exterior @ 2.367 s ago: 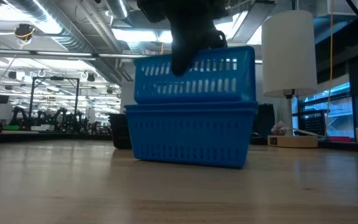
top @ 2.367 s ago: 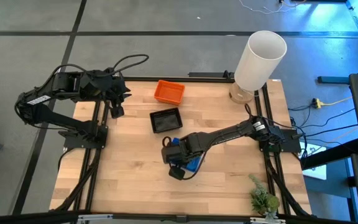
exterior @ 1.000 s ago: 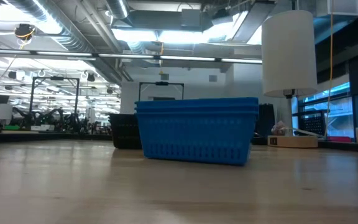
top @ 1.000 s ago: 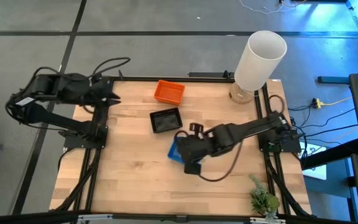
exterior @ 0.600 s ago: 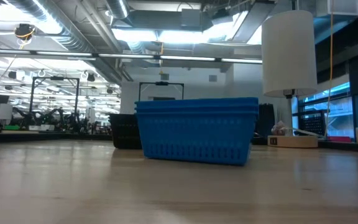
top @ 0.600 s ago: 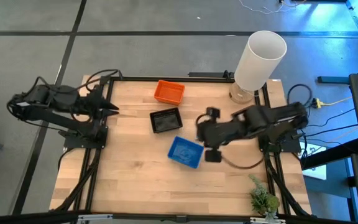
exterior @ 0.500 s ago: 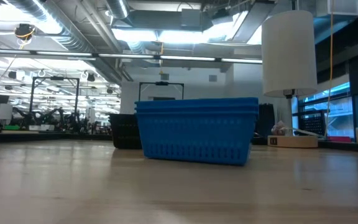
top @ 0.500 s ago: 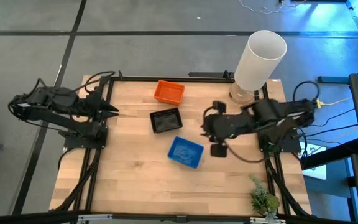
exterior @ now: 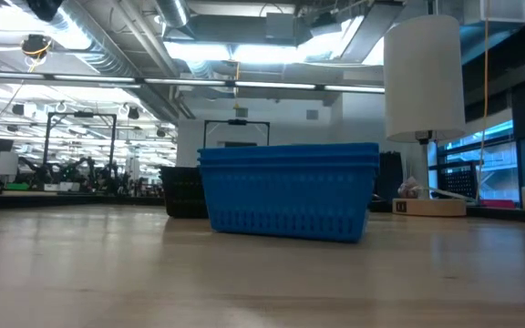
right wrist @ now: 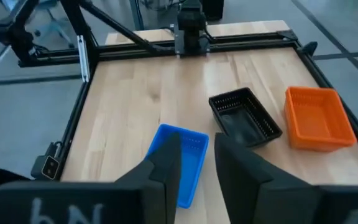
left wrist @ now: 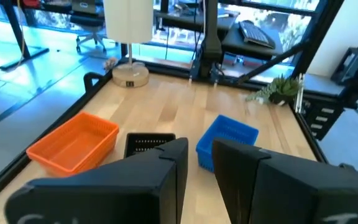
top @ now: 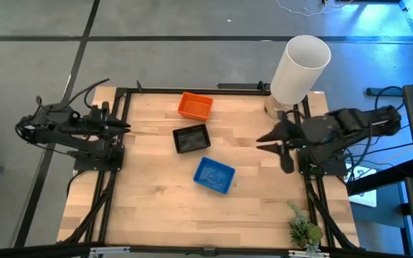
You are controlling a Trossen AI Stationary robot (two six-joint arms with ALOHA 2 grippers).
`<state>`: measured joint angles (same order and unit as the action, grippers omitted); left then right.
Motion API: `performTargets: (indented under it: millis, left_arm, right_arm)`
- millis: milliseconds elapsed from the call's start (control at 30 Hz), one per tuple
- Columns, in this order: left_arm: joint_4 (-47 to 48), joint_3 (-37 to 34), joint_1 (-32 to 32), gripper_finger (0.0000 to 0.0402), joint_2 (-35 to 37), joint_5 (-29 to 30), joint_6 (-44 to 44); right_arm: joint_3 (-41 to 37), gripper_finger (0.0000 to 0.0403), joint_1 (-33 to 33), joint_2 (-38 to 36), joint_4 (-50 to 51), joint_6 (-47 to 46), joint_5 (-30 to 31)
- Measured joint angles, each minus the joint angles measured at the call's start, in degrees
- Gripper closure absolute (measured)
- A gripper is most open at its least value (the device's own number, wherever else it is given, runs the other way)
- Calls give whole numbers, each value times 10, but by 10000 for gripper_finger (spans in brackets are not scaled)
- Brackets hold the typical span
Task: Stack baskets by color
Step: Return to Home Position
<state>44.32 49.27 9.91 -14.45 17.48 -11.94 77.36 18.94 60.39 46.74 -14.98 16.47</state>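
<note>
Three piles of baskets rest on their bottoms on the wooden table: orange at the far side, black in the middle, blue nearest. In the low view the blue pile shows nested rims, and the black one stands behind it. My left gripper is drawn back over the table's left edge, open and holding nothing. My right gripper hovers near the right edge, well clear of the blue pile, open and holding nothing.
A tall white cylinder stands at the far right corner. A small green plant sits at the near right corner. Black frame rails run along the table's left and right sides. Bare wood lies near the front edge.
My right gripper has drawn away from the blue pile toward the table's right edge, rising a lot and tipping closer to level. My left gripper has pulled back toward the left edge and sunk. The blue pile stays where it was set.
</note>
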Motion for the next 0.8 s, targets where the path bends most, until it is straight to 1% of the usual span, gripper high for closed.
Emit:
performTargets:
  millis: [233, 367, 467, 533, 600, 667, 733, 800]
  left_arm:
    - [-42, -38, 0, 337, 59, -1, 23]
    - [-66, -51, 0, 337, 105, -33, 57]
    - [-70, -57, 0, 337, 144, -34, 64]
    - [-70, -57, 0, 337, 141, -31, 65]
    - [-50, -52, 0, 337, 142, -32, 69]
    - [-68, -55, 0, 337, 142, -34, 81]
    - [-55, -69, 0, 337, 142, -22, 82]
    - [-68, -71, 0, 337, 142, -21, 82]
  right_arm:
    - [-169, 324, 0, -154, -78, -14, -1]
    - [-239, 324, 0, -232, -94, -13, -1]
    - [-274, 324, 0, -290, -97, -14, -1]
    - [-293, 324, 0, -328, -97, -14, -1]
    - [-310, 324, 0, -367, -97, -12, -1]
    - [-326, 324, 0, -409, -95, -10, 0]
    - [-343, 324, 0, -446, -95, -13, 0]
    - [-359, 324, 0, -479, -96, -16, -1]
